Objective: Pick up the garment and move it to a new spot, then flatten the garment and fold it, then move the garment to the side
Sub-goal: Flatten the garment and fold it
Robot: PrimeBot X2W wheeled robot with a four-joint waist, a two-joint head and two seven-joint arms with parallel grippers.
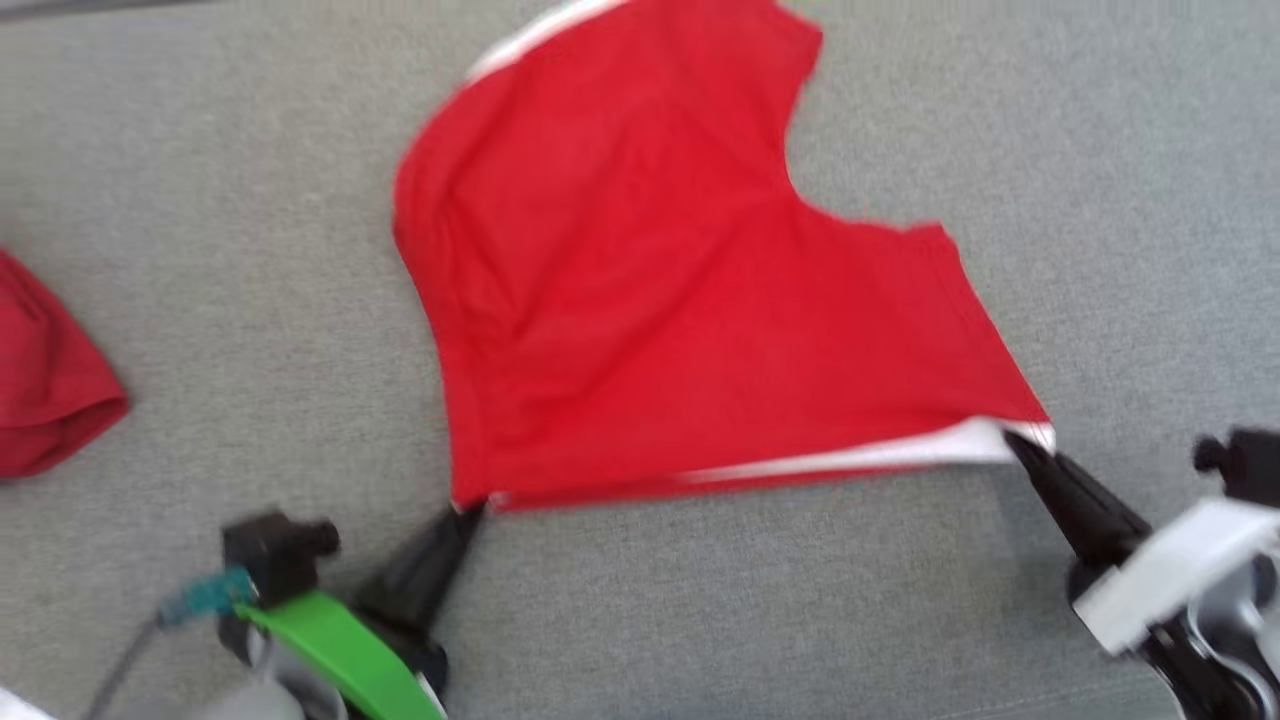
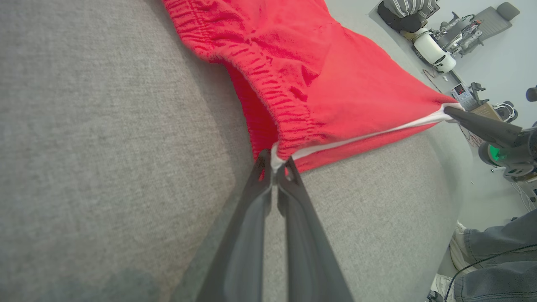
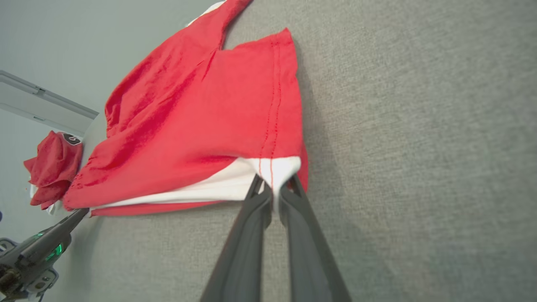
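Well left of the red shorts (image 1: 650, 300), a crumpled red garment (image 1: 50, 380) lies bunched in soft folds on the counter (image 1: 1100, 150). In the right wrist view it bears a small dark patch (image 3: 71, 139) with a pale mark too small to read.

At the shorts' near left corner, the left end effector (image 1: 470, 512) has its two long dark fingers pressed together on the cloth. It pinches the end of the gathered, ribbed elastic waistband (image 2: 268, 84).

The shorts lie spread on the counter's grey, coarse-woven covering. They are a smooth matt red fabric, creased lightly near the waistband, with a curved notch between the two legs on the far right side. A white stripe (image 1: 850, 458) runs along the near edge, which is stretched straight between the two end effectors.

At the shorts' near right corner, the right end effector (image 1: 1015, 440) is clamped on the white panel at the leg hem (image 3: 272, 105), which carries two rows of red stitching.
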